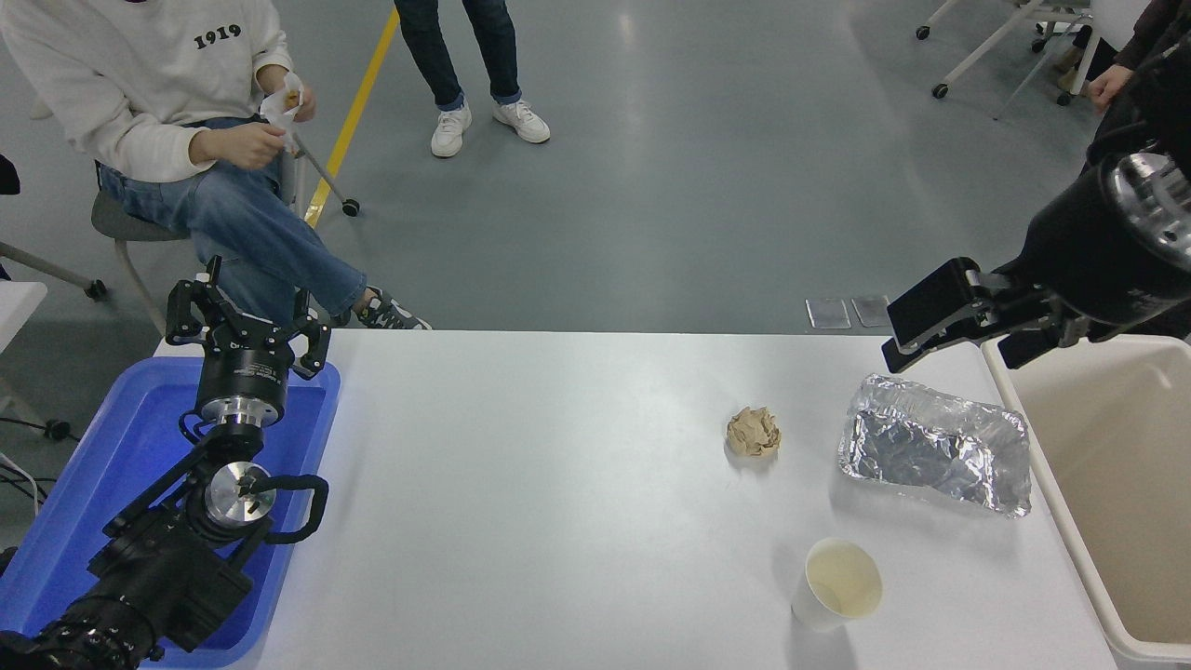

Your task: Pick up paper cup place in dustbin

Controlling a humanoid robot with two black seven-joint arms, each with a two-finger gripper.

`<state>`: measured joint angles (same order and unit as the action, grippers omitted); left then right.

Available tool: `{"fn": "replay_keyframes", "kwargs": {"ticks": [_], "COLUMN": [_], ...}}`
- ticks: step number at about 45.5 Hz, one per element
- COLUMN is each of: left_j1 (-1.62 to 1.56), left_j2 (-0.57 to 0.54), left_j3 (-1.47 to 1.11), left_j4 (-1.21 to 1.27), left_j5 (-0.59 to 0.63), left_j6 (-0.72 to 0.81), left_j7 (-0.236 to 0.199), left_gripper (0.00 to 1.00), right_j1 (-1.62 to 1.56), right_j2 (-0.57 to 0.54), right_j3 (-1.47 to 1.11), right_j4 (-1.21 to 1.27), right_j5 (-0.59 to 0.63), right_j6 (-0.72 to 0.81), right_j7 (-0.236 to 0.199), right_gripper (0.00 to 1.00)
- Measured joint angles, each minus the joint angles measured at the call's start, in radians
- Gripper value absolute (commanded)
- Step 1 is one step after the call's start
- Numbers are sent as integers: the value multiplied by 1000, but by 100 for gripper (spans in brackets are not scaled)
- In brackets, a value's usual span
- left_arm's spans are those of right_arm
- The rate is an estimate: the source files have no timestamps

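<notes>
The paper cup (835, 584), white with a cream inside, stands upright near the table's front edge, right of centre. At the right edge of the table sits the beige dustbin (1042, 451), its inside bare. My right gripper (963, 335) hangs open above the table's far right corner, over the bin's far left corner and the foil tray's far end, well behind the cup. Over the blue tray at the lower left, my left gripper (247, 312) is parked with its fingers spread open.
A crinkled silver foil tray (935, 444) lies between the cup and the bin. A crumpled tan paper ball (753, 432) sits left of it. The blue tray (112, 465) fills the table's left end. A seated person and standing people are beyond the far edge.
</notes>
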<state>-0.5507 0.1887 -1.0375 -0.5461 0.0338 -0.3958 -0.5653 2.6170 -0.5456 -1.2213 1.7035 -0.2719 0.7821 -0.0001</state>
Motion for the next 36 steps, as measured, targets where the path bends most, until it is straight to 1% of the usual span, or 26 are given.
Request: {"fn": "replay_keyframes", "kwargs": {"ticks": [9,17,28,36], "left_j1": [0,0,0,0], "left_j2": [0,0,0,0], "left_j3": [0,0,0,0], "left_j4": [0,0,0,0], "left_j5": [0,-1,-1,-1], "left_j6": [0,0,0,0], "left_j7": [0,-1,-1,-1], "left_gripper": [99,99,99,99], "right_j1": [-13,-93,-302,-502], "right_j2": [-2,-10,-21,-22], "right_j3": [-19,-29,13,101], "right_j4": [7,9,-11,-62], "right_j5": [-6,-51,-153,-194], "right_j6": [2,3,-3,-79], "right_j7": [-3,-4,-4,-4], "right_gripper": [100,100,100,100]}}
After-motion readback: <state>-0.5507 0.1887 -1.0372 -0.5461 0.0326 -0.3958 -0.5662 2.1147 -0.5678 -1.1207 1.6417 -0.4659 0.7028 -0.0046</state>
